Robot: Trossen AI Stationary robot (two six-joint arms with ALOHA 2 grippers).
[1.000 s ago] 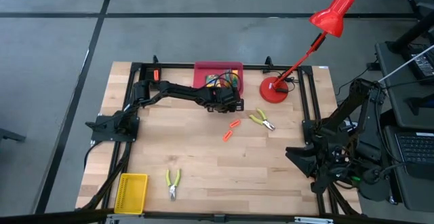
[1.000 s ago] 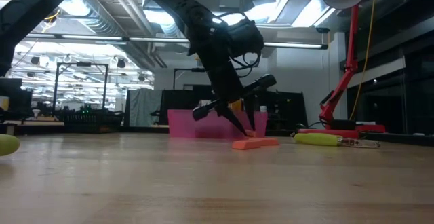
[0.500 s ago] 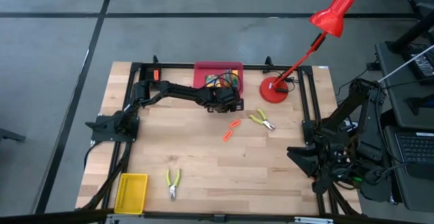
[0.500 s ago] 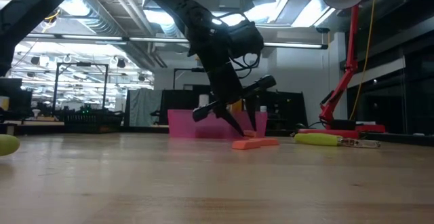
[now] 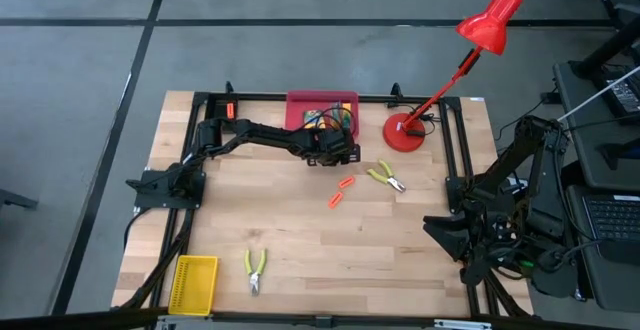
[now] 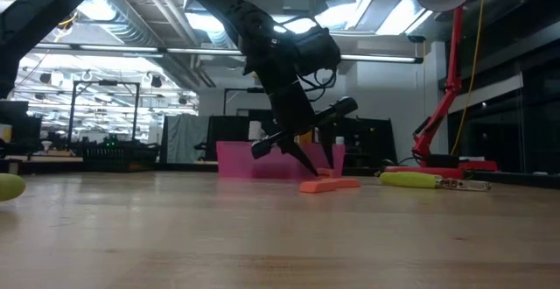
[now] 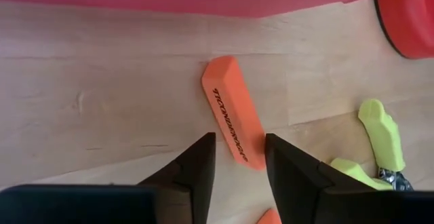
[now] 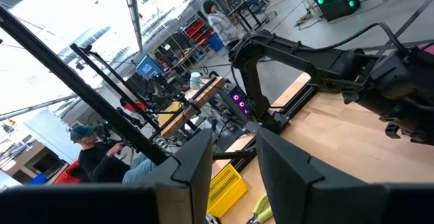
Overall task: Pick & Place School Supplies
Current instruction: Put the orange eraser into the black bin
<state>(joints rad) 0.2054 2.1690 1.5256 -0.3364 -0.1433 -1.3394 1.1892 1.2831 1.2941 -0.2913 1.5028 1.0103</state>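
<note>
reaching out over the far middle of the desk, the left arm holds its hand low, just in front of the pink bin at the back edge. the hand is released, its two dark fingers spread with a gap between them, and the near end of one orange stick lies on the wood in that gap, not gripped. in the high view that stick sits just beside a second orange stick, both near the middle of the desk and close to the hand. in the low view the fingers angle down toward the stick. inside the pink bin lies something yellow-and-green that looks like crayon boxes, though too small to be sure. green-handled pliers lie beside the sticks, near the red lamp. another pair of pliers and a yellow basket sit near the front edge. the right arm waits at the desk's right side, its hand released, fingers apart.
</note>
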